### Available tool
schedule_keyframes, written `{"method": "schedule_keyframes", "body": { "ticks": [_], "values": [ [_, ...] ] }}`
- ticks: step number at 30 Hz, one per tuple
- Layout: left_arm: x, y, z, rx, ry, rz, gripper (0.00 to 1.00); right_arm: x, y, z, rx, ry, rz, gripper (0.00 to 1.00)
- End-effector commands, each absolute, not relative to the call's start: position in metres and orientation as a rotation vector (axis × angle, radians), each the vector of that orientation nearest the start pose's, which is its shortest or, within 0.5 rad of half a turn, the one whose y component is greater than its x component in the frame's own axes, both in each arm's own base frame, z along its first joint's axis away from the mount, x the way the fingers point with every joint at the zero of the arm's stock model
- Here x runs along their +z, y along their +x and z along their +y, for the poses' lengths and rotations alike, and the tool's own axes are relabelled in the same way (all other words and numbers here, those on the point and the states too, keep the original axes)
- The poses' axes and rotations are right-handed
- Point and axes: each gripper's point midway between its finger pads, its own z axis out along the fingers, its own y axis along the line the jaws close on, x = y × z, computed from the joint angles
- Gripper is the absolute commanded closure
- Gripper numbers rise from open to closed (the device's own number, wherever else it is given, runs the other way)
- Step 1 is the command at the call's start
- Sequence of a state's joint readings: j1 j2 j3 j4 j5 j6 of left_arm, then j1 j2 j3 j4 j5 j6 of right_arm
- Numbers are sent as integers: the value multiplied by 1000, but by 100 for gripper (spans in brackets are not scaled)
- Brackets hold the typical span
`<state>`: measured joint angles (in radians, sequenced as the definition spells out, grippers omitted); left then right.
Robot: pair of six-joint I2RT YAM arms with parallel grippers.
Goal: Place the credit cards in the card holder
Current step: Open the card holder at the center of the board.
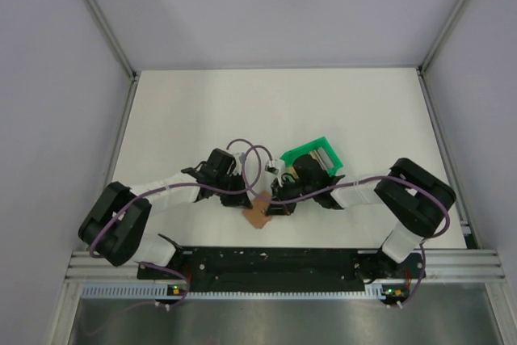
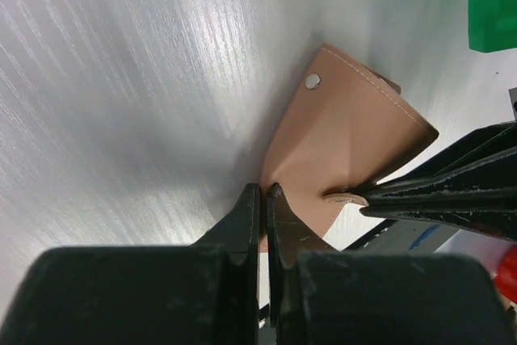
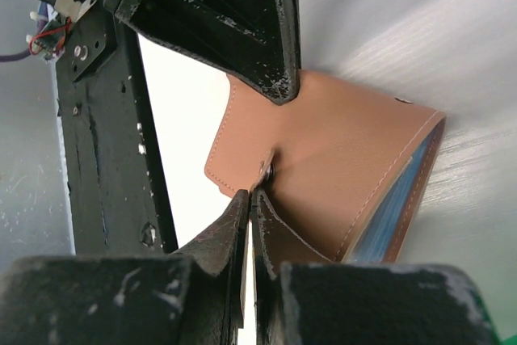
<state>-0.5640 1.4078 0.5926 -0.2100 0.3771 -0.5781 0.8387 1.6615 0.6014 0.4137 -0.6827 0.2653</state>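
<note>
The tan card holder (image 1: 258, 216) hangs between both grippers just above the table's near middle. My left gripper (image 2: 264, 192) is shut on its lower edge, below the face with the small metal dot (image 2: 313, 81). My right gripper (image 3: 252, 195) is shut on the holder's flap by the snap, and its fingers (image 2: 452, 191) reach in from the right in the left wrist view. The holder (image 3: 347, 151) gapes open at its right side, where bluish plastic sleeves show inside. In the top view, left gripper (image 1: 247, 202) and right gripper (image 1: 271, 205) almost meet.
A green plastic tray (image 1: 310, 157) stands just behind the right gripper, with something pale grey at its right end, too small to name. Its corner (image 2: 489, 2) shows in the left wrist view. Purple cables (image 1: 250, 155) loop over both wrists. The base rail (image 1: 275, 260) runs along the near edge.
</note>
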Motion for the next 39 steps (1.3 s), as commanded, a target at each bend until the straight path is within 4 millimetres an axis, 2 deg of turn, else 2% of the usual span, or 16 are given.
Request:
{"method": "schedule_keyframes", "body": {
  "ticks": [1,6,10,12,13,14,16,17,21,23,25,26,30,32,35,39],
  "values": [
    [6,230,-189,-596,-27,2672,100,42,72,323,1565,-1288,2204,100],
    [4,229,-190,-597,-31,2677,100,40,64,319,1573,-1338,2213,100],
    [9,227,-196,-652,20,2664,100,36,74,319,1473,-1291,2254,99],
    [13,227,-196,-663,32,2653,100,36,83,315,1387,-1240,2276,84],
    [13,226,-195,-657,33,2658,100,39,88,312,1361,-1207,2274,82],
    [14,225,-194,-651,34,2658,100,43,94,307,1337,-1160,2270,72],
    [17,224,-193,-651,37,2653,100,51,106,298,1309,-1055,2255,70],
    [18,224,-193,-650,32,2653,100,55,112,293,1287,-1010,2246,64],
    [24,223,-194,-668,31,2636,96,73,130,285,1223,-836,2229,66],
    [28,222,-194,-678,34,2624,91,92,140,294,1244,-758,2196,66],
    [32,222,-195,-689,29,2610,79,106,162,302,1206,-564,2212,66],
    [35,222,-195,-700,28,2603,75,114,165,309,1215,-534,2200,66],
    [47,220,-195,-718,25,2580,47,127,190,329,1112,-336,2219,64],
    [51,218,-190,-695,12,2574,38,127,197,340,1097,-304,2243,62],
    [64,217,-183,-669,-6,2549,32,119,209,353,1062,-240,2296,62],
    [78,214,-160,-548,-89,2523,28,97,207,374,1035,-252,2383,66]
  ]
}}
